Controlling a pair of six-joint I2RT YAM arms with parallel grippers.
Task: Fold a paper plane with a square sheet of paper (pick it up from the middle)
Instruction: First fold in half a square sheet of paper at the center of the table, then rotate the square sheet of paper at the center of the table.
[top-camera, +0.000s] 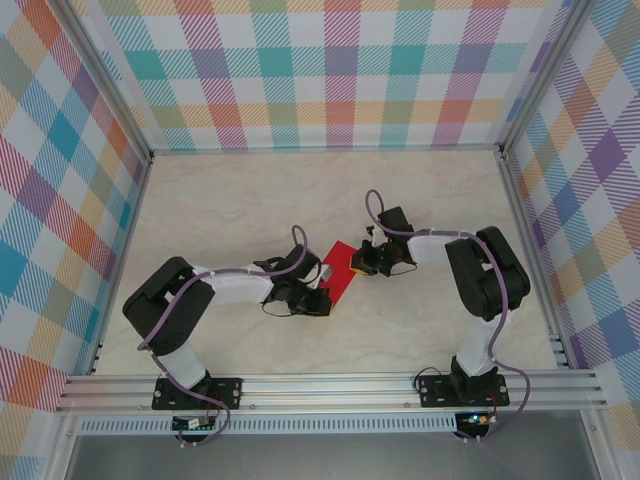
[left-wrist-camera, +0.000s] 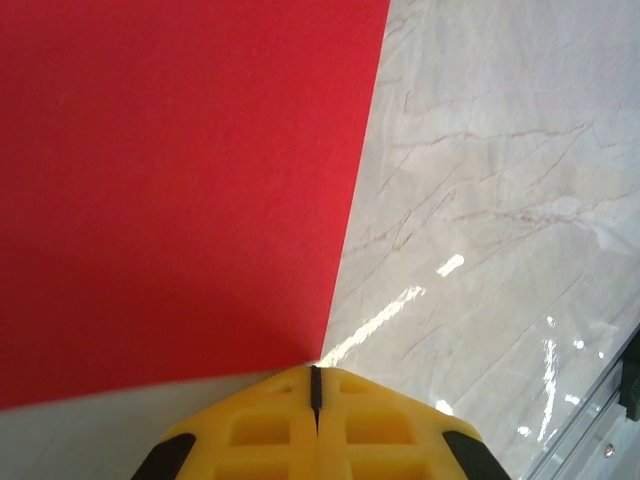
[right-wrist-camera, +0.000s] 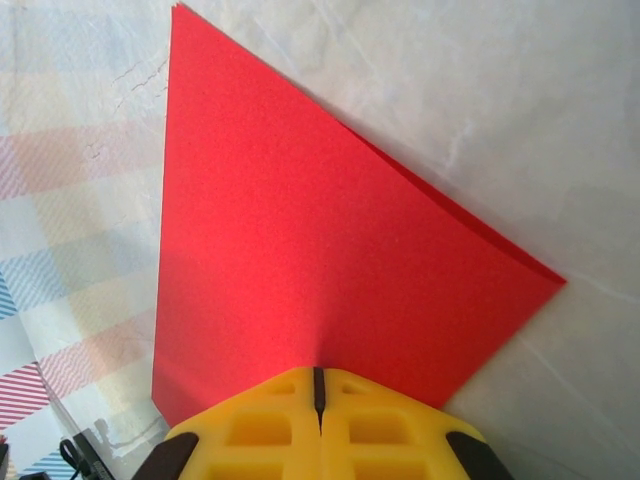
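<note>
Top camera high, looking down, 2 wrist cameras close, sharing red paper (top-camera: 338, 275)

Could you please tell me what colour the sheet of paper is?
The thin paper sheet is plain bright red, clearest in the right wrist view.

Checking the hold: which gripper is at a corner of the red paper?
The left gripper: its tips meet the red paper at a corner, while the right gripper bites along an edge.
</note>
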